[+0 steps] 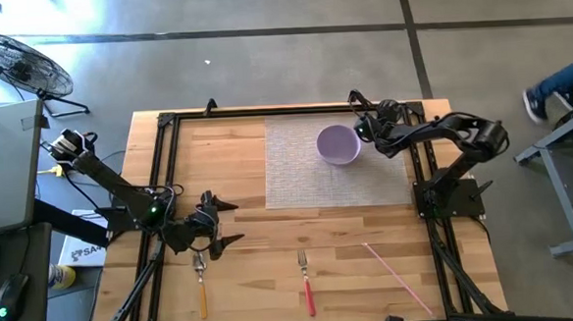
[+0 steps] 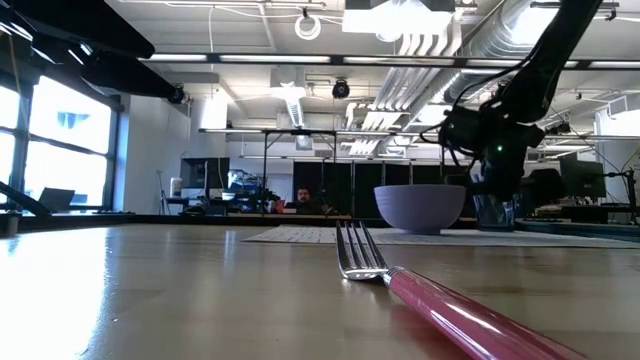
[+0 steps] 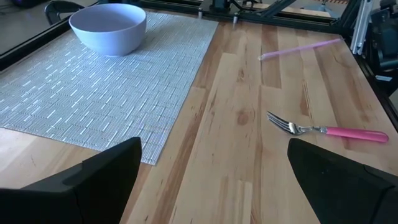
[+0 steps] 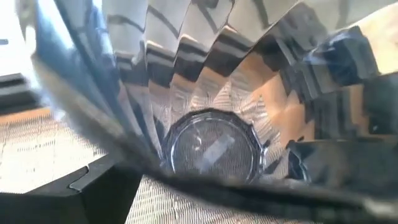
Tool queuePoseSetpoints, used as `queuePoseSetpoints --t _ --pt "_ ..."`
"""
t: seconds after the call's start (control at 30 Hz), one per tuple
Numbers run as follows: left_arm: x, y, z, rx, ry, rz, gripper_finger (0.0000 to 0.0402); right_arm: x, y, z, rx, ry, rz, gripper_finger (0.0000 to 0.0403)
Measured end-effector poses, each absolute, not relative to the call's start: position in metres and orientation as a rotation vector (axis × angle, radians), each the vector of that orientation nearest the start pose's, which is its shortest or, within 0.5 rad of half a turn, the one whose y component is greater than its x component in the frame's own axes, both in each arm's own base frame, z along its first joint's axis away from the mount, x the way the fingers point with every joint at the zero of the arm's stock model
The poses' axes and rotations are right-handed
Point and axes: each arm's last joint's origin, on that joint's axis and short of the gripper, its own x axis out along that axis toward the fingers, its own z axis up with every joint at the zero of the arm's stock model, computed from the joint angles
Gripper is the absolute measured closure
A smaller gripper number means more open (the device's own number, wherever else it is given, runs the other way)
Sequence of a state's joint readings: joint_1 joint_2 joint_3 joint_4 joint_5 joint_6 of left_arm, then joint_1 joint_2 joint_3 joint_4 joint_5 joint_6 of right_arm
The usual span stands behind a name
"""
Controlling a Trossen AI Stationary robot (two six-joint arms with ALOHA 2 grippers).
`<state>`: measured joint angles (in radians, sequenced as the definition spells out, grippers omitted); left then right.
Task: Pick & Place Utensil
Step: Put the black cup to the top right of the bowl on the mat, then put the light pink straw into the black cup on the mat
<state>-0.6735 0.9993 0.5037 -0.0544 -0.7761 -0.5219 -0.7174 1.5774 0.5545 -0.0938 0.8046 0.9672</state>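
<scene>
A pink-handled fork lies flat on the wooden table near its front edge, and it also shows in the left wrist view. An orange-handled spoon lies to its left. My left gripper hovers open just beyond the orange spoon and touches nothing. A lavender bowl stands on a grey mat. To the bowl's right, my right gripper stands open over a clear faceted glass, which stands on the mat. My right gripper comes at the glass slanting down from the table's right side, and the glass fills its wrist view. One dark finger shows beside the glass wall. I cannot tell whether the fingers touch the glass.
A pink straw lies slanted at the front right. Black frame rails run along the table's sides and far edge. Bare wood lies between the mat and the fork and spoon. A person's foot shows beyond the right edge.
</scene>
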Motion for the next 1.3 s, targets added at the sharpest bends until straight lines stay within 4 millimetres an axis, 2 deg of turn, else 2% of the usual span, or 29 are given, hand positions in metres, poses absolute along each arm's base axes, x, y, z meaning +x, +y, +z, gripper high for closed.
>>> queuePoseSetpoints --t 0.3,0.67,1.0,1.17,1.3 --pt "0.166 -0.107 0.216 -0.15 0.369 0.203 0.0003 0.164 -0.168 0.115 0.714 0.53 -1.733 0.0012" --pt "0.166 -0.107 0.216 -0.149 0.368 0.206 0.0003 0.15 -0.155 0.129 0.701 0.601 -1.788 0.0011" --pt "0.166 -0.107 0.216 -0.149 0.367 0.208 0.0003 0.153 -0.133 0.152 0.714 0.615 -1.637 0.0011" --pt "0.166 -0.107 0.216 -0.149 0.369 0.205 0.0003 0.151 -0.117 0.158 0.712 0.705 -1.565 0.0013" --pt "0.166 -0.107 0.216 -0.147 0.368 0.208 0.0003 0.149 -0.096 0.165 0.731 0.807 -1.429 0.0028"
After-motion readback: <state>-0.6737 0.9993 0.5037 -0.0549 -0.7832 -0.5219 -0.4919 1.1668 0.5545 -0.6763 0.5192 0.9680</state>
